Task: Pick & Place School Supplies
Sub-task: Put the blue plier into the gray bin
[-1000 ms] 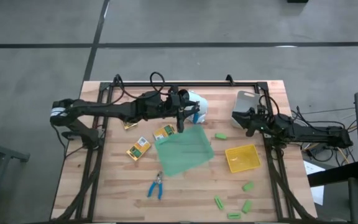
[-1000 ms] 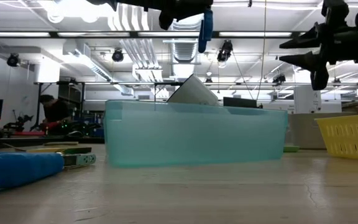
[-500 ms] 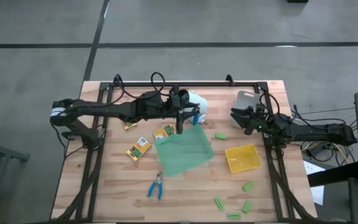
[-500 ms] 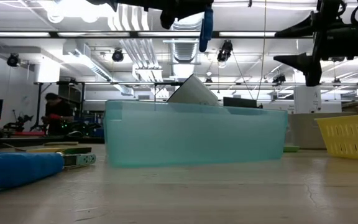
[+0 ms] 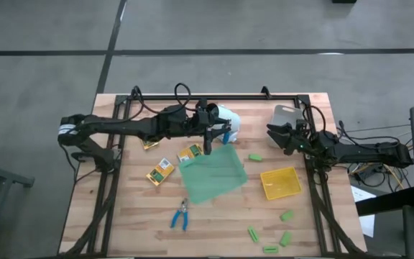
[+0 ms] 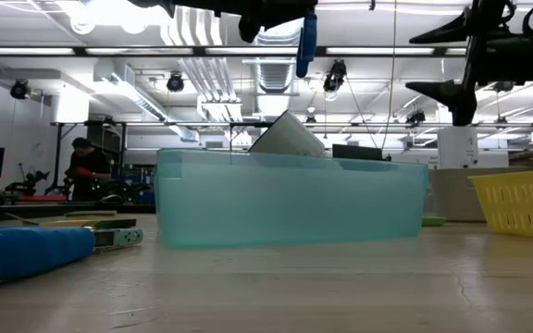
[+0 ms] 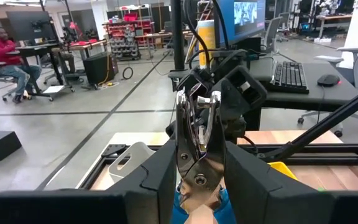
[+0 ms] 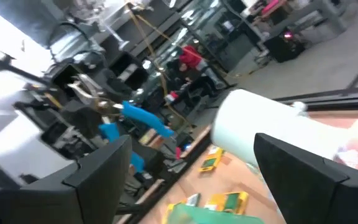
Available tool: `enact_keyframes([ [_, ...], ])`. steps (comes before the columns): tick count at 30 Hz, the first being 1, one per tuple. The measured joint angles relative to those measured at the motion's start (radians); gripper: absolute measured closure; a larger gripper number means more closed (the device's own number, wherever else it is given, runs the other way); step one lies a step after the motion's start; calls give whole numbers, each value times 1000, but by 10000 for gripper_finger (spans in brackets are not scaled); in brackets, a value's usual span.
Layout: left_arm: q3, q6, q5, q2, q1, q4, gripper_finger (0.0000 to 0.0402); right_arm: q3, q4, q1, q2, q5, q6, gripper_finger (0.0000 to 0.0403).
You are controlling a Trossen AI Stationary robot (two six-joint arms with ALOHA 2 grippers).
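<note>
While left hand [image 5: 208, 143] pinches blue-handled pliers [image 7: 197, 149] above green tray's [image 5: 214, 175] far edge, next: lower & release; right hand [image 5: 277, 137] spread, in motion at far right.

Supplies scattered; one blue-handled pliers [image 5: 223, 134] aloft

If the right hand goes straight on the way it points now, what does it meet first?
Probably the left hand holding the blue pliers, which sit ahead of the right hand. The white jug lies beside that line; depth is unclear.
</note>
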Motion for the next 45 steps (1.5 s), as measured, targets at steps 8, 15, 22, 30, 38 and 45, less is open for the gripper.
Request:
enact_keyframes([
  [8, 0, 0, 0, 0, 2, 0, 282, 36, 61, 3, 66, -68, -36, 76],
  [15, 0, 0, 0, 0, 3, 0, 282, 160, 58, 7, 214, -112, -243, 76],
  [22, 0, -1, -1, 0, 3, 0, 282, 271, 57, 6, 347, -114, -309, 76],
  [30, 0, -1, -2, -1, 5, 0, 282, 351, 56, 9, 521, -162, -376, 76],
  [38, 0, -1, -2, -2, 12, 0, 282, 412, 57, 9, 657, -360, -419, 76],
  [45, 0, -1, -1, -2, 14, 0, 282, 470, 57, 8, 724, -316, -435, 76],
])
